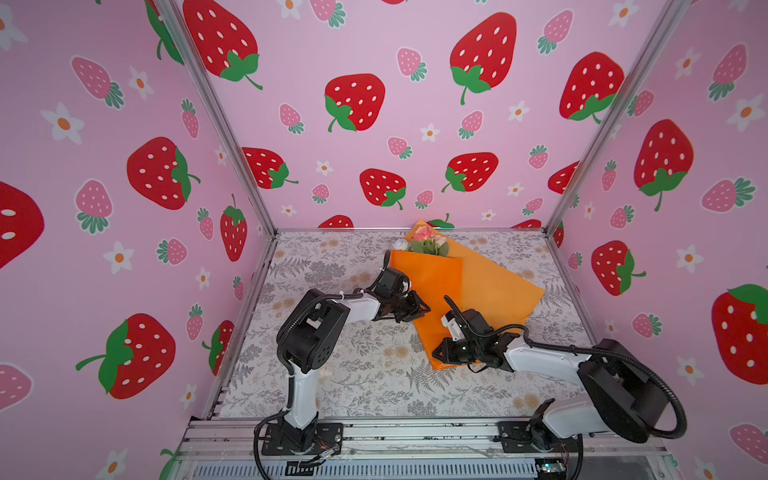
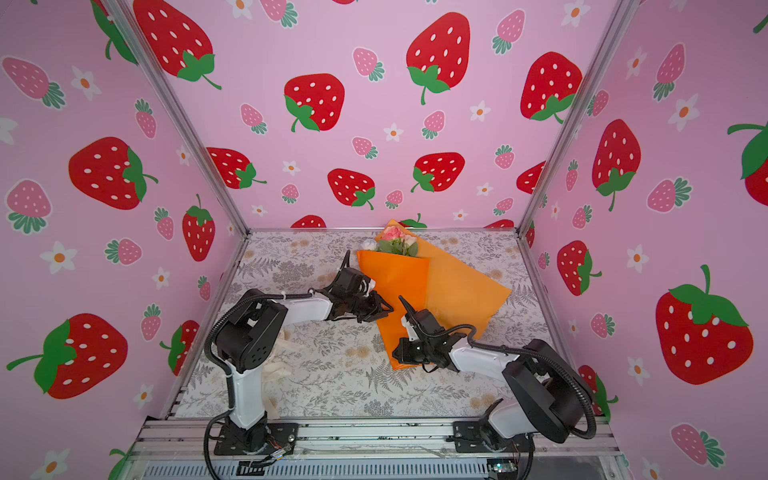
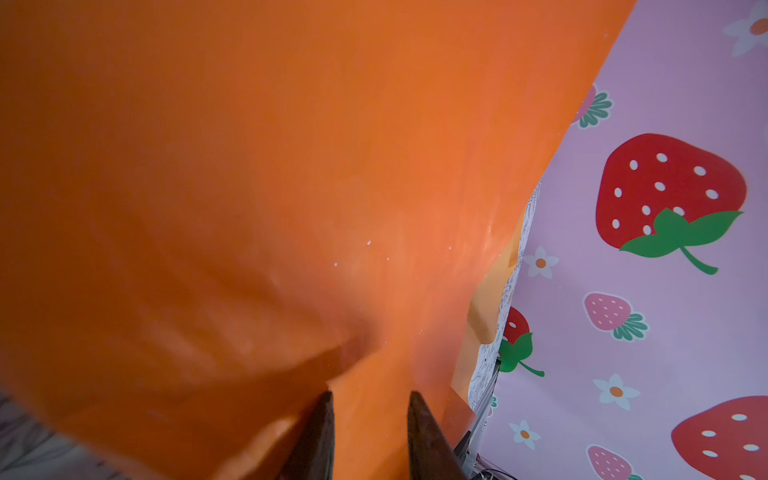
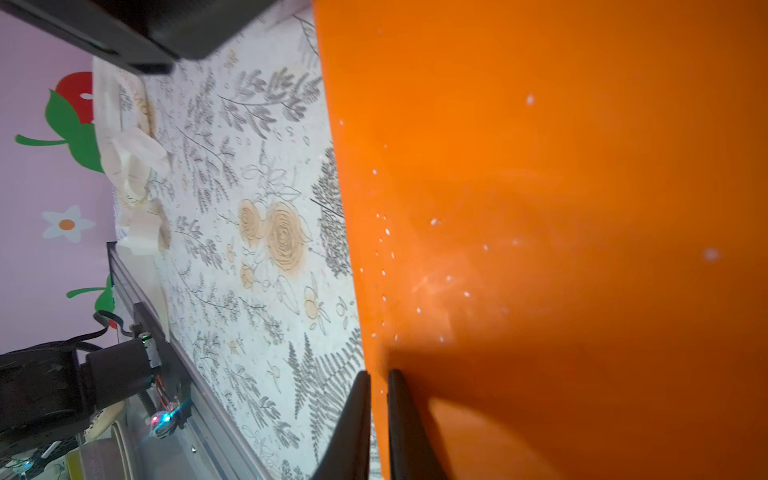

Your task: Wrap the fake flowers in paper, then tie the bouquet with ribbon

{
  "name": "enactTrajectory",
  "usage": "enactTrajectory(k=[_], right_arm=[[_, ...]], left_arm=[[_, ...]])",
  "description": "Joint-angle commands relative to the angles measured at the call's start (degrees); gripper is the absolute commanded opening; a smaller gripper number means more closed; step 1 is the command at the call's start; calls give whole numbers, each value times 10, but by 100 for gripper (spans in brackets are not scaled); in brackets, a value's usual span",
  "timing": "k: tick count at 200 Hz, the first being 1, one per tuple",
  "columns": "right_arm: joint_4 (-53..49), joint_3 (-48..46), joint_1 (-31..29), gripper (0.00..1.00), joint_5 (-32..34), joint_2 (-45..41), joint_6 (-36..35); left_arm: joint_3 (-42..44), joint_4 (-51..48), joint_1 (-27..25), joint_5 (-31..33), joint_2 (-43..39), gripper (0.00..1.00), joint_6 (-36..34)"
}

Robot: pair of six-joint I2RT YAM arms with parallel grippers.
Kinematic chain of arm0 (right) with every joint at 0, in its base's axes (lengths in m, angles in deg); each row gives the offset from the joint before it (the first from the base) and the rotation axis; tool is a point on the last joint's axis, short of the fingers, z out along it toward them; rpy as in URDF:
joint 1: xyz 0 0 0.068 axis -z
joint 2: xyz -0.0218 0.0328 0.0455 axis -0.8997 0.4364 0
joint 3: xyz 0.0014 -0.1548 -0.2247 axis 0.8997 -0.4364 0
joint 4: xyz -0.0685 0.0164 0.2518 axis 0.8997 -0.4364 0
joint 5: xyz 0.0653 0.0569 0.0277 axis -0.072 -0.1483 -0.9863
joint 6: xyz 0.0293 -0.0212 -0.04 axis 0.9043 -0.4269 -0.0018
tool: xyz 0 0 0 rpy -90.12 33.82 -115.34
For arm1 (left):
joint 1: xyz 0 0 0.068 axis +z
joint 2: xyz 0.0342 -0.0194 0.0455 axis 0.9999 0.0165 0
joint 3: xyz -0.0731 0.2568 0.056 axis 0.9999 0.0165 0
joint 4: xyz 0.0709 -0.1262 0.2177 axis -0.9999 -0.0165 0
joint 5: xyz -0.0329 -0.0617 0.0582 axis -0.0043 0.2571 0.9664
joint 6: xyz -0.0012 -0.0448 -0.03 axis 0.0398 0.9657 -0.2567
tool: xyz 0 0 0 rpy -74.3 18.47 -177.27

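Now right hand (image 4: 379,372) astride paper (image 4: 540,187) edge

Ahead of the left hand (image 3: 371,399), the orange wrapping paper (image 3: 249,187) fills nearly all the room and bunches between its fingers. Free space opens only past the sheet's edge, toward the strawberry wall (image 3: 665,291). The right hand (image 4: 378,374) has the paper's edge pinched between its fingers. On one side of it the sheet blocks the way. On the other, bare desk (image 4: 257,291) lies open until the cream ribbon (image 4: 129,153) and the left arm's base (image 4: 62,386).
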Motion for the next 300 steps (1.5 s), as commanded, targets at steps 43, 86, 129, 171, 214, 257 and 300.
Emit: enactTrajectory(k=[43,86,129,171,214,257,300], right_arm=[[-10,-41,1,8,34,15,9],[-17,-48,1,8,41,5,11],[-19,-49,1,8,40,10,10],[-29,-50,1,8,42,14,4],[-34,-52,1,7,41,18,1],[-37,-55,1,7,40,20,-5],[-43,-57,1,7,41,15,-15]], left_arm=[[-41,-26,39,-25,10,34,-54],[-53,-18,74,-38,32,34,-66],[-98,-20,96,-50,78,33,-73],[-135,-26,134,-42,128,31,-68],[-206,-44,170,-54,175,31,-69],[-290,-34,204,-83,245,31,-17],[-356,-66,230,-74,285,33,-10]])
